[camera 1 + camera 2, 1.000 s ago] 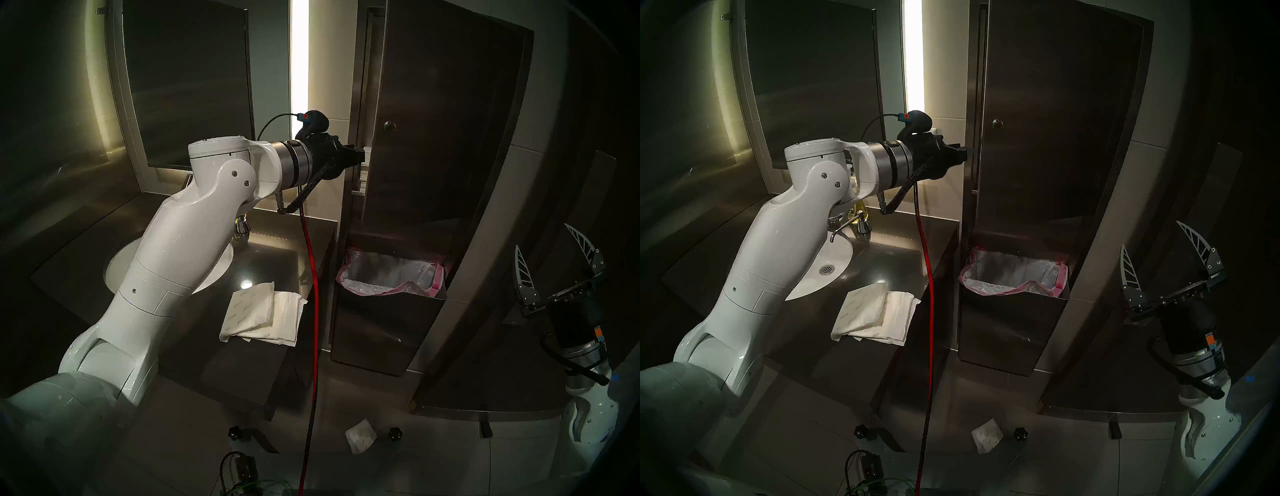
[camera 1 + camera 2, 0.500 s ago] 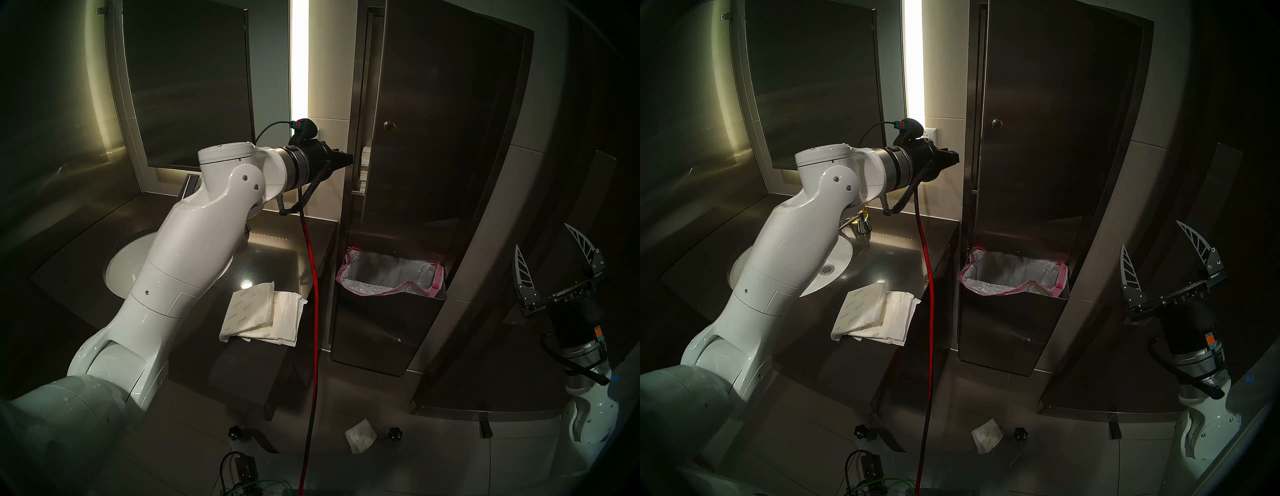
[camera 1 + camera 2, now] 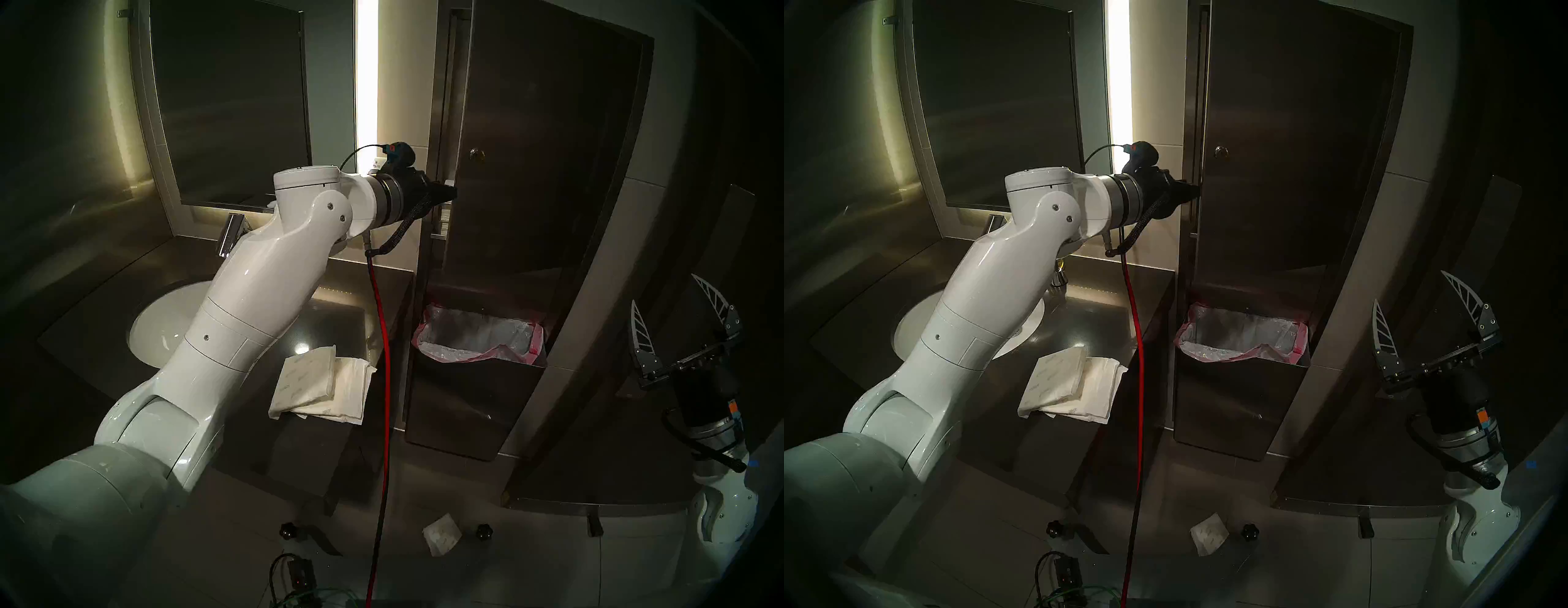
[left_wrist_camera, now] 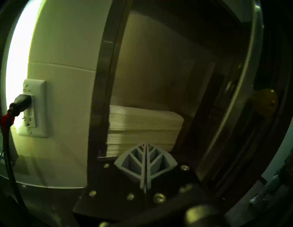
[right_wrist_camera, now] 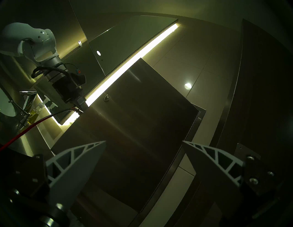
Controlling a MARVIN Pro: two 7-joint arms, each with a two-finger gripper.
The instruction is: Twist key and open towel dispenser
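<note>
Brushed stainless steel makes up the tall narrow towel dispenser (image 3: 530, 178), whose long flat door stands ajar, a stack of white paper towels (image 4: 142, 126) showing in the gap at its left edge. The white left arm (image 3: 237, 305) reaches level from seven o'clock; its left gripper (image 3: 445, 193) sits at that door edge, jaws pressed together and holding nothing. At four o'clock the right gripper (image 3: 683, 327) points up, jaws spread wide and empty. The tiny round silvery key (image 3: 476, 154) sits on the door at one o'clock from the left gripper, untouched.
</note>
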